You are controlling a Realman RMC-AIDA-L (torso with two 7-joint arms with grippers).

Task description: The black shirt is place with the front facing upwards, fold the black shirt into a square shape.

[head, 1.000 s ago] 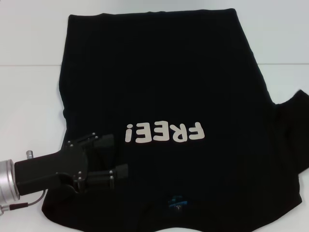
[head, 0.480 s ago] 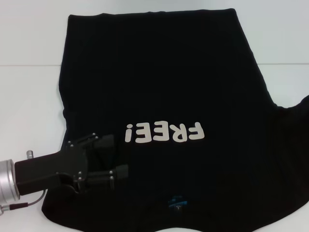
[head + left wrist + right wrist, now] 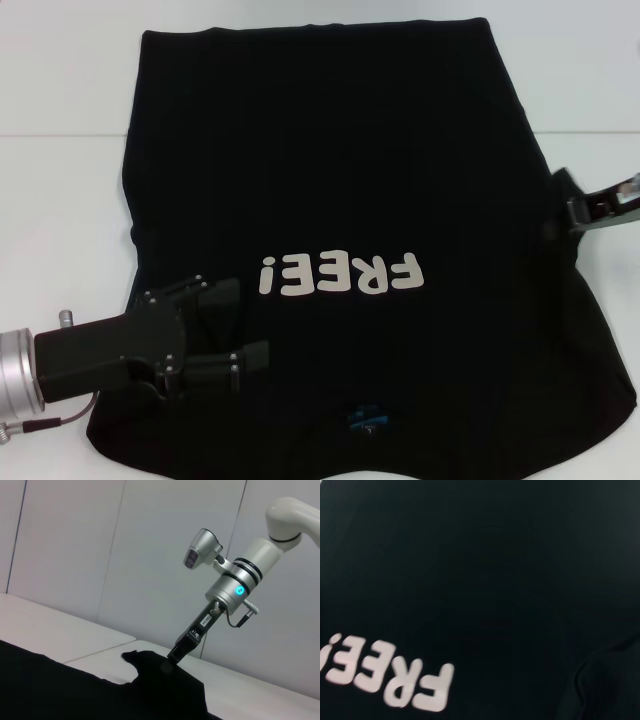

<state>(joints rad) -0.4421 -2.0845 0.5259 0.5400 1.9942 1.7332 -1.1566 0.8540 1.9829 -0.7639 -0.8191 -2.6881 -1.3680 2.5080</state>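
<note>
The black shirt [image 3: 340,150] lies front up on the white table, its white "FREE!" lettering [image 3: 340,275] upside down to me and a small teal neck label [image 3: 367,415] near the front edge. My left gripper [image 3: 240,325] hovers open over the shirt's near left shoulder. At the right edge, my right gripper [image 3: 572,212] is shut on the shirt's right sleeve, which is drawn in against the body. The left wrist view shows that gripper [image 3: 170,662] pinching a raised peak of cloth [image 3: 145,662]. The right wrist view is filled by the shirt [image 3: 495,580] and its lettering [image 3: 390,675].
The white table [image 3: 60,200] shows bare to the left, behind and to the right of the shirt. A seam line [image 3: 60,135] crosses it at the back. A pale wall [image 3: 125,555] stands beyond the table.
The right sleeve, spread out to the right a second ago, has been pulled in toward the shirt's body. My right gripper has come into view holding it. The left gripper barely moved.
</note>
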